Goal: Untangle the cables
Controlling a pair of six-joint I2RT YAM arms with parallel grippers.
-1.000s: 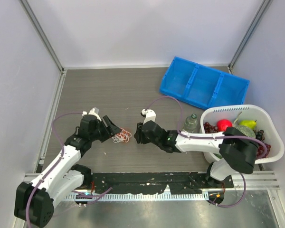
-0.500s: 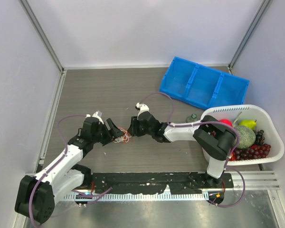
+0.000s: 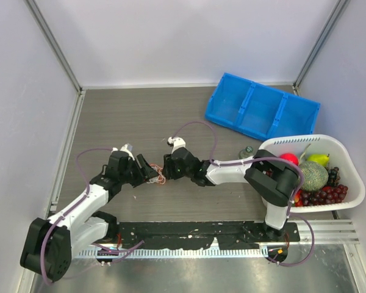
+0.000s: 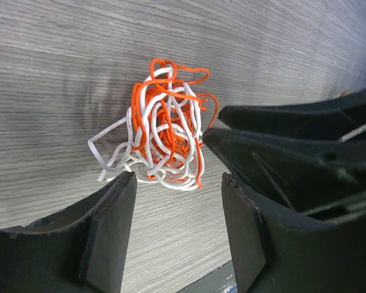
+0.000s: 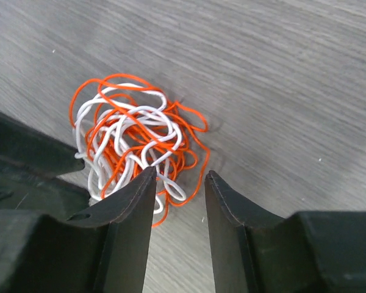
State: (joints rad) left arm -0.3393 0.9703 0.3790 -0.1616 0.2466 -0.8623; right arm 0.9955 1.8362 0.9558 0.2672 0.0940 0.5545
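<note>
Bunching into one loose, squiggly clump, the thin orange and white cables (image 4: pixel 165 137) lie on the grey wood-grain bench (image 3: pixel 140 116), near its front middle. The left fingers (image 4: pixel 113 226), blunt black wedges, stand apart just short of the clump. The right fingers (image 5: pixel 131 210), also apart, face it from the opposite side, tips at its edge.

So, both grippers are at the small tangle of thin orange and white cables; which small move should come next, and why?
Probably shut the right gripper on the near edge of the orange and white cable tangle: its jaws stand open with a few loops reaching between them, and the open left gripper stands opposite.
</note>
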